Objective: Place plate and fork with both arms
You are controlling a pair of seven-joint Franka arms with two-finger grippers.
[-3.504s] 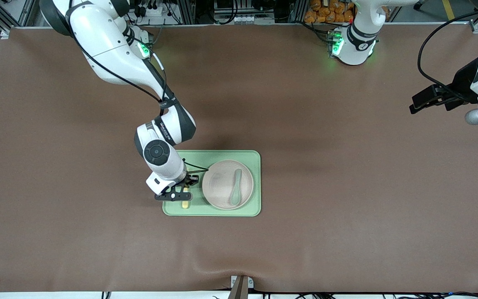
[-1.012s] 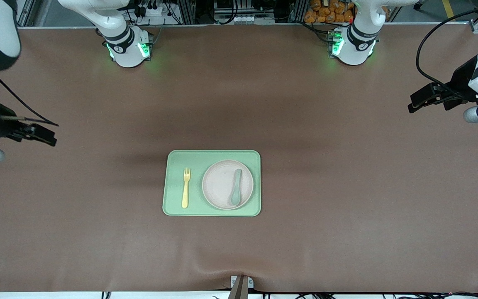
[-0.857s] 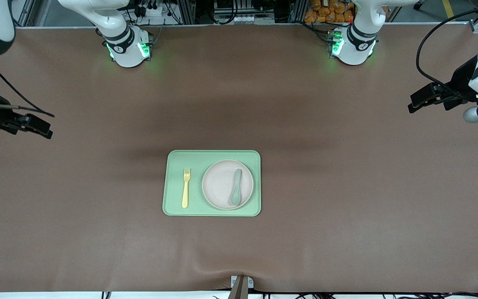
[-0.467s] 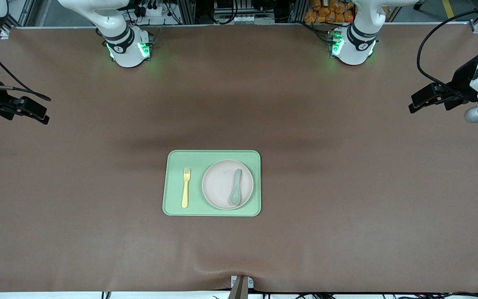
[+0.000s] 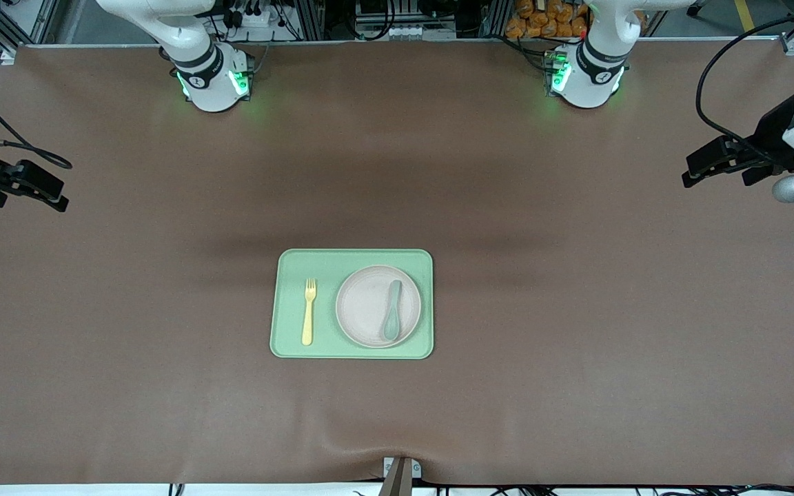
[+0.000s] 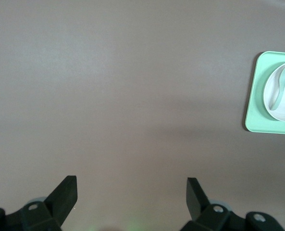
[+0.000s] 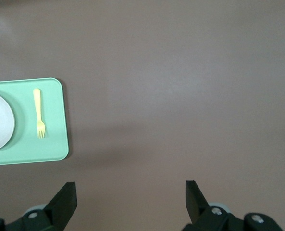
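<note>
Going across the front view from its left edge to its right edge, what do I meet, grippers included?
Right arm's black gripper over bare table → pale yellow plastic fork on the light green rectangular tray → round off-white plate → grey-green spoon lying on the plate → left arm's black gripper over bare table.

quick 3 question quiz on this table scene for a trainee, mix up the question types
1. True or false: the spoon lies on the plate.
2. The fork lies on the tray beside the plate, toward which arm's end of the table? A. left B. right
3. Fill in: both the left tool and the right tool have their fingers ____.

Key: 1 true; 2 B; 3 open.
</note>
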